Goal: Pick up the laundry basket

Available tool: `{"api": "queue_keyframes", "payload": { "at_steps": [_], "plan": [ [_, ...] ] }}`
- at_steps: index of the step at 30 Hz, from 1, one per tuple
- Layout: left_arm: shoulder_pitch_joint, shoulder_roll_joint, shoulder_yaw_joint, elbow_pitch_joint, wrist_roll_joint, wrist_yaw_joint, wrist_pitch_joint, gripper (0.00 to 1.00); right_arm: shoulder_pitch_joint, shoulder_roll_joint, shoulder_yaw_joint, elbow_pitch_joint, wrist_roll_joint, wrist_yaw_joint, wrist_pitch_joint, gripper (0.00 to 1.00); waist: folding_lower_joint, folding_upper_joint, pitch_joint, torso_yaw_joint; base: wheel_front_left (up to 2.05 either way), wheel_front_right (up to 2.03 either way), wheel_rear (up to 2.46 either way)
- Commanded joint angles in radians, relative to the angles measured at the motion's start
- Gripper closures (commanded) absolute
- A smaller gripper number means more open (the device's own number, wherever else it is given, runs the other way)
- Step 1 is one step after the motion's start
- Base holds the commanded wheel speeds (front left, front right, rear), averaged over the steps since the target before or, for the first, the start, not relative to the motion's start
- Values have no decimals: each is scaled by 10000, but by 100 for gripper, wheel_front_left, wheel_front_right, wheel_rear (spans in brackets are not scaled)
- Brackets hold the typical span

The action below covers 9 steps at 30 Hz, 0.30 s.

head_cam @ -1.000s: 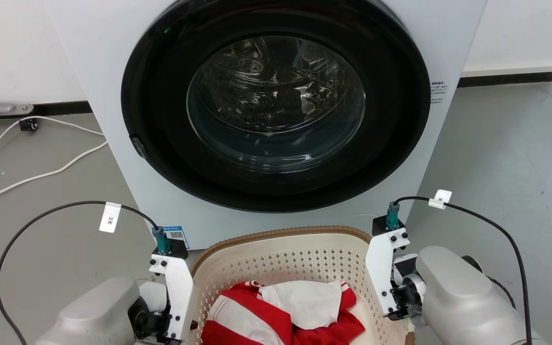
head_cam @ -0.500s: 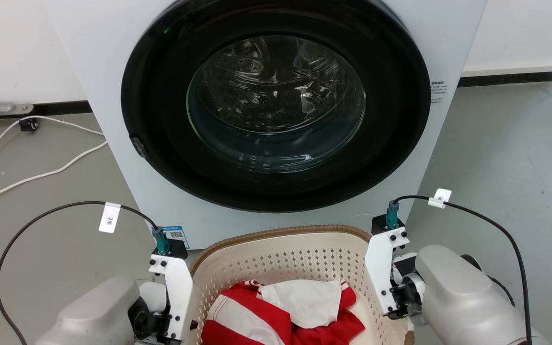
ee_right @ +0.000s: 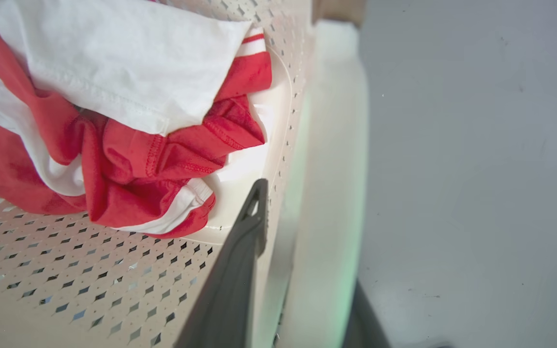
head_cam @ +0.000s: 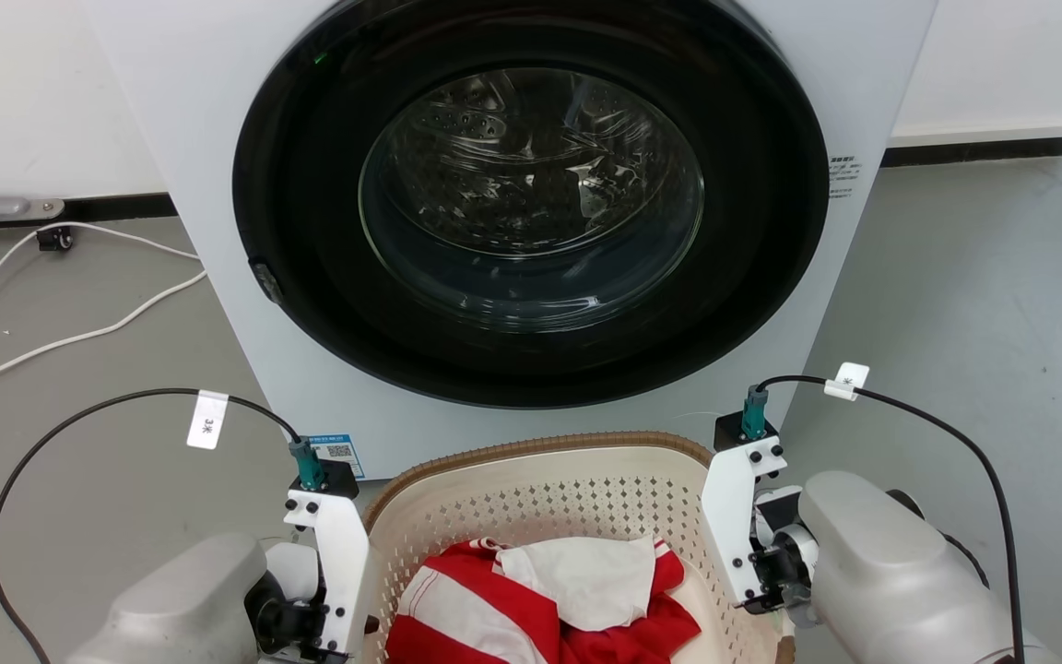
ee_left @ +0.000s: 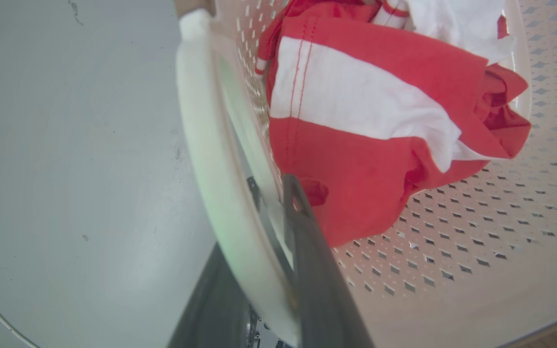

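Head view: washing machine (head_cam: 531, 231) close behind laundry basket (head_cam: 540, 489); left claw (ee_left: 273, 193), right claw (ee_right: 298, 208) pinch its handles (ee_left: 201, 145).

Washing machine (head_cam: 531, 231) ahead on floor (head_cam: 983, 277), wall (head_cam: 24, 101) behind it; basket (head_cam: 540, 458) just before machine, below door (head_cam: 531, 194); clothes (head_cam: 577, 581) heaped in basket; left gripper (ee_left: 259, 227) at basket's left side, jaws clamped astride left handle (ee_left: 201, 145), one jaw inside basket wall, one outside; right gripper (ee_right: 307, 241) likewise astride right handle (ee_right: 331, 145) at basket's right side; loose cord (head_cam: 79, 337) on floor left of machine, near wall.
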Motion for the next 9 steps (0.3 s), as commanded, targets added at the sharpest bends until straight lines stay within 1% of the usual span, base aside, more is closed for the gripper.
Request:
{"api": "queue_keyframes", "payload": {
  "at_steps": [1, 9],
  "plan": [
    [-77, 88, -75, 61, 48, 5, 14, 100, -151, -63, 99, -55, 7, 137, -41, 100, 0, 0, 5, -6, 0, 0, 0],
    [-45, 74, -94, 63, 119, 5, 40, 100, -219, -57, 231, -38, 158, 137, -164, 100, 0, 0, -19, 5, 0, 0, 0]
  ]
}}
